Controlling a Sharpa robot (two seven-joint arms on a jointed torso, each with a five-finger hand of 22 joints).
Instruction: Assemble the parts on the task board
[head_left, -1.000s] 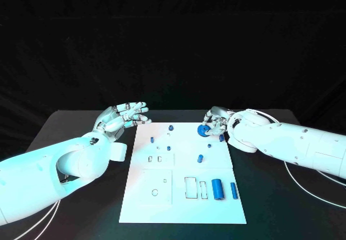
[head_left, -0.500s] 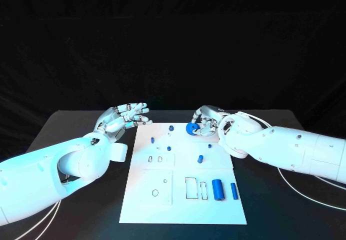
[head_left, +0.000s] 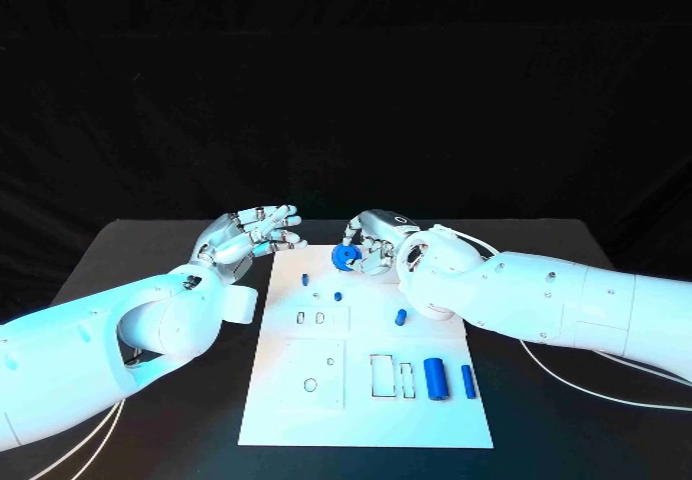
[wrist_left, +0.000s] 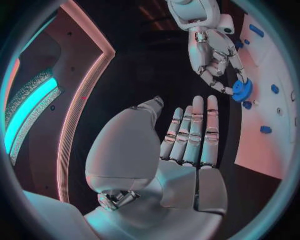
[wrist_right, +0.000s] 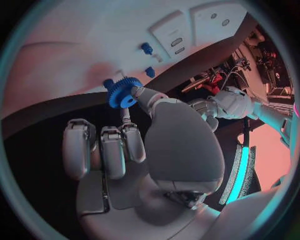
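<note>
— Blue gear (head_left: 345, 257)? 
— Pinched in right hand (head_left: 378, 243), carried leftward along the far edge of the task board (head_left: 289, 400) since a second ago, now well above the board.
— Meaning? 
— Probably lining up for seating.
— Left hand (head_left: 248, 234)? 
— Spread, empty, hovering beside the board's far-left corner, unmoved.

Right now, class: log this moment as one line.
right hand: holds gear over board | left hand: open, empty

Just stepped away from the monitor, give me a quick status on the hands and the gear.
Right hand pinches blue gear above task board far edge. Left hand open, beside board. Nothing in the way.
</note>
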